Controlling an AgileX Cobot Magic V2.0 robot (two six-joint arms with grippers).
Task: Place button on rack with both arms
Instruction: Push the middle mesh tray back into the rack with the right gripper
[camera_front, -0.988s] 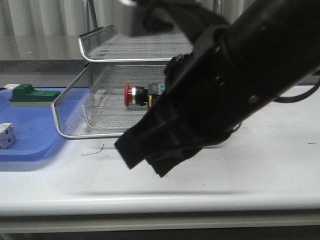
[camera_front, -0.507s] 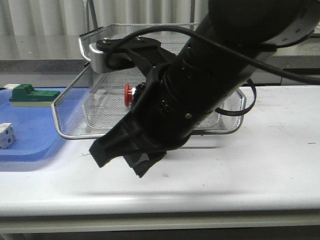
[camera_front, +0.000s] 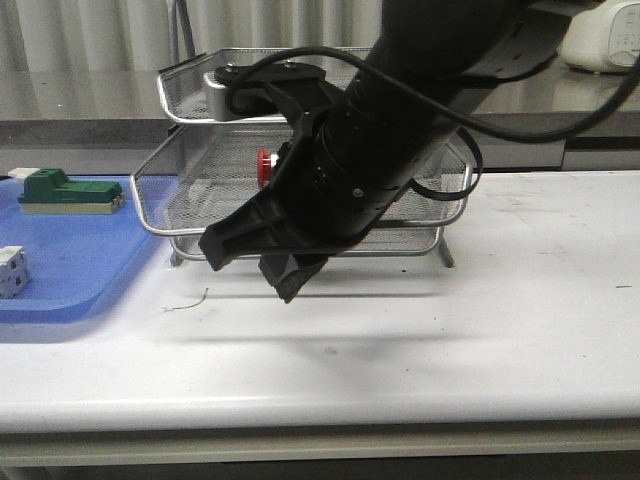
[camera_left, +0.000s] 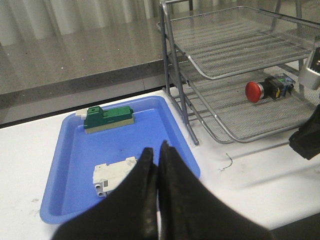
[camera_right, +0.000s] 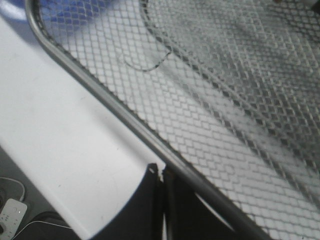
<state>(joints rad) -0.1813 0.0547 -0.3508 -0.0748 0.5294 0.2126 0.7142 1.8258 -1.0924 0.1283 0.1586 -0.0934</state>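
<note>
Already inside the rack (camera_front: 200, 90), the button (camera_front: 266, 166) lies on its side on the mesh of the lower tray in the front view, red head toward the blue tray (camera_front: 60, 290), much of its body hidden behind the right arm (camera_front: 400, 130), whose fingers (camera_front: 262, 262) hang low before the tray's front rim, pressed together and carrying nothing. From the left wrist view, the left gripper (camera_left: 156, 165) shows fingers closed tip to tip and empty, poised above the blue tray that holds the green block (camera_left: 107, 117) and the white part (camera_left: 114, 176); the button sits clear on the lower tier to one side, well apart from that gripper. From the right wrist view, the right arm's fingertips sit shut just beside the tray's wire rim (camera_right: 115, 107), above the white worktop (camera_right: 60, 145); whether they touch the rim cannot be told. Judged from these views, the placing itself looks done and the step in hand concerns the sliding tray; the next move likely calls for the right arm to push the tray shut.
</note>
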